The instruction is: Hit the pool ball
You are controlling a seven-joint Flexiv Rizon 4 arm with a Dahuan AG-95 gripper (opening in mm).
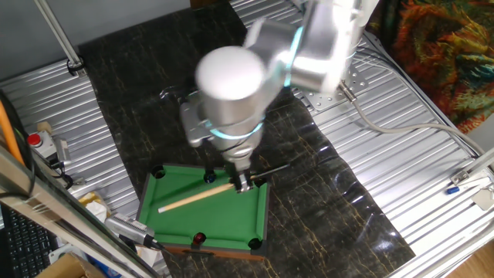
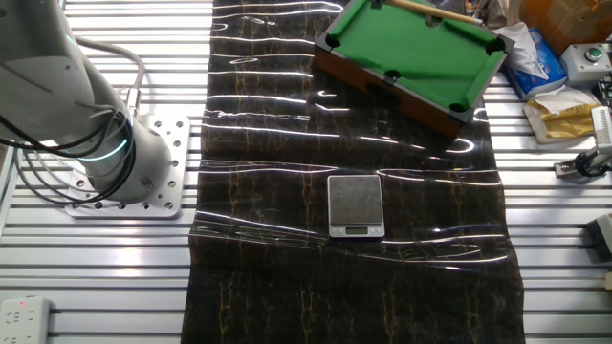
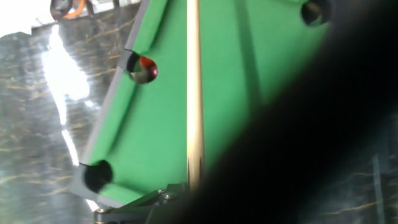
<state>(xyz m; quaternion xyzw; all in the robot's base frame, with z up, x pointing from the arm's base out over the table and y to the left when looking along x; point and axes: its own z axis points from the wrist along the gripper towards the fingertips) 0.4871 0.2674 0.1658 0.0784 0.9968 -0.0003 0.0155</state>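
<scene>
The green toy pool table (image 1: 177, 224) lies on the dark mat. It also shows in the other fixed view (image 2: 411, 57) and the hand view (image 3: 149, 143). My gripper (image 1: 243, 182) hangs over the table's far right part and is shut on a wooden cue stick (image 1: 197, 198), which lies slanted over the felt towards the left. In the hand view the cue (image 3: 194, 93) runs straight up from my gripper (image 3: 191, 191). The tiny red pool ball (image 3: 147, 68) sits at the mouth of a side pocket, left of the cue line. It also shows at the near rail (image 1: 198, 239).
A small silver scale (image 2: 356, 204) lies on the mat, away from the table. Boxes and bags (image 2: 555, 67) stand beside the table on the metal bench. A dark blur covers the right half of the hand view.
</scene>
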